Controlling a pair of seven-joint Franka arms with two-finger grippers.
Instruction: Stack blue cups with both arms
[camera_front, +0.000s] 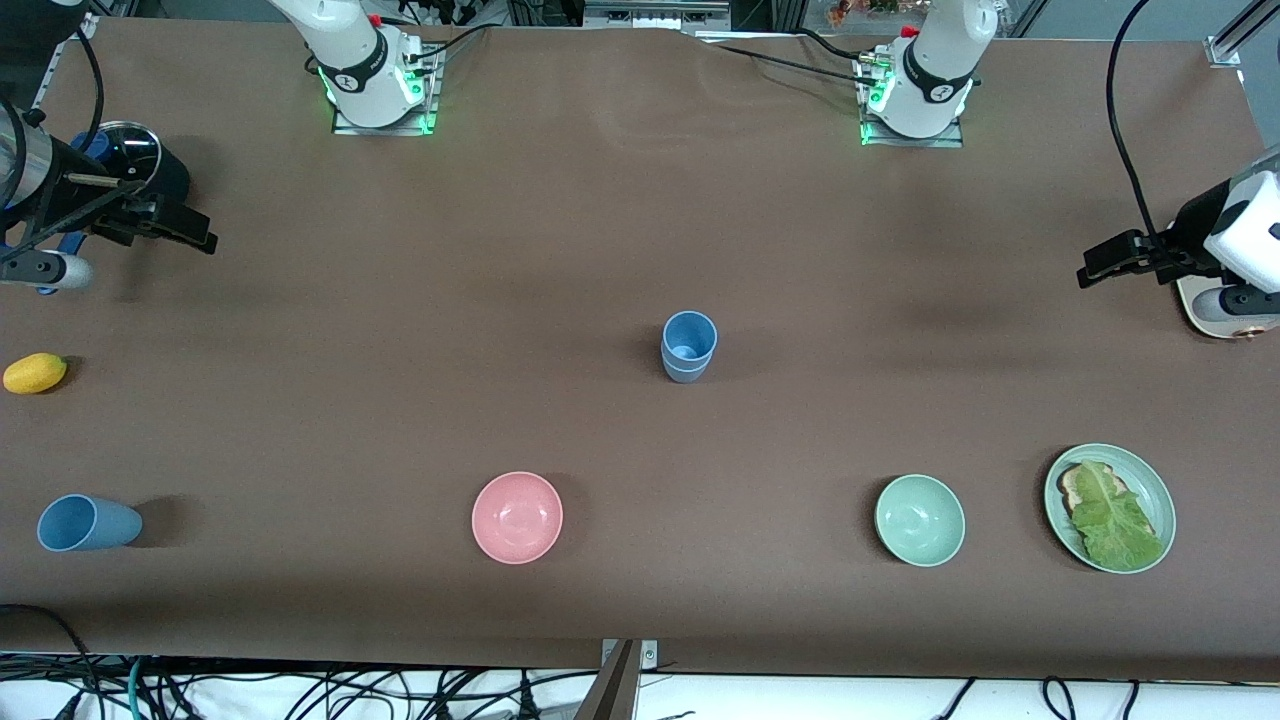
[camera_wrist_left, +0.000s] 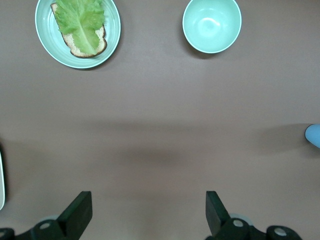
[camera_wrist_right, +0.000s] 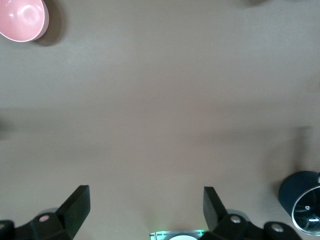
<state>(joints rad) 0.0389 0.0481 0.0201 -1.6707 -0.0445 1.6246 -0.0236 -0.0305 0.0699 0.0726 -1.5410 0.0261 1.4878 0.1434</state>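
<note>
Two blue cups (camera_front: 689, 345) stand upright, one nested in the other, in the middle of the table. A third blue cup (camera_front: 88, 523) stands upright near the front edge toward the right arm's end. My left gripper (camera_front: 1088, 270) hangs open and empty over bare table at the left arm's end; its wrist view shows the fingers (camera_wrist_left: 80, 212) wide apart and a sliver of the stacked cups (camera_wrist_left: 313, 136). My right gripper (camera_front: 203, 240) hangs open and empty over the right arm's end, fingers (camera_wrist_right: 77, 205) wide apart.
A pink bowl (camera_front: 517, 517), a mint-green bowl (camera_front: 920, 520) and a green plate (camera_front: 1163, 497) with bread and lettuce sit along the front. A yellow fruit (camera_front: 35, 373) and a dark round container (camera_front: 135, 160) lie at the right arm's end.
</note>
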